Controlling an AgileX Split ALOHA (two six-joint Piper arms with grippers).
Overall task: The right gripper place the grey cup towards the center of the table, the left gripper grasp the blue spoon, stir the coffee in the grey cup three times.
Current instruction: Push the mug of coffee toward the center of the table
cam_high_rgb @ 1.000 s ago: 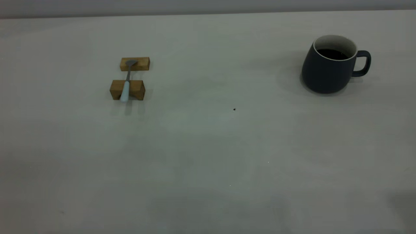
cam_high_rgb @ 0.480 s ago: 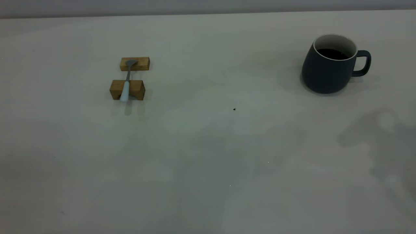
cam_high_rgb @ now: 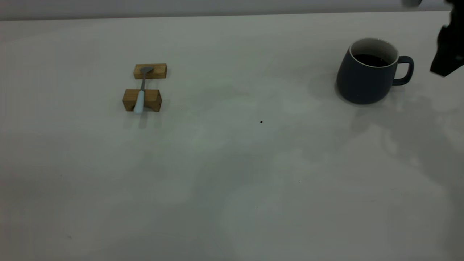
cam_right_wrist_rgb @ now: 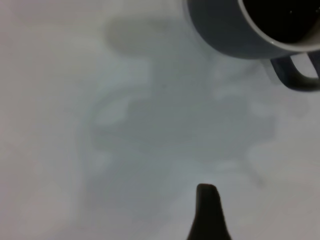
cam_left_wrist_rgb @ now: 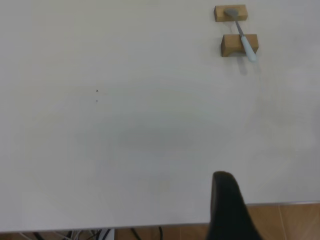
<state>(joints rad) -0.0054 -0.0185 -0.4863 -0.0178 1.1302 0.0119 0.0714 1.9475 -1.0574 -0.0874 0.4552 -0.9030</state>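
Cup: the cup [cam_high_rgb: 366, 78] stands upright at the table's far right, handle turned toward the right edge, coffee [cam_high_rgb: 370, 60] dark inside it.
Right gripper: the right gripper [cam_high_rgb: 446, 54] juts in at the right edge, above the table just beside the handle, apart from it; whether its fingers are wide or narrow cannot be told.
Spoon: the spoon [cam_high_rgb: 140, 94] lies across two blocks [cam_high_rgb: 142, 100] at left, bowl on the far block, handle tip overhanging the near one.
Left gripper: one dark finger [cam_left_wrist_rgb: 227, 210] shows in the left wrist view over the table's near edge, well apart from the spoon; its opening cannot be told.
Open room: the table [cam_high_rgb: 232, 174] is bare between spoon and cup except for a speck [cam_high_rgb: 261, 122].
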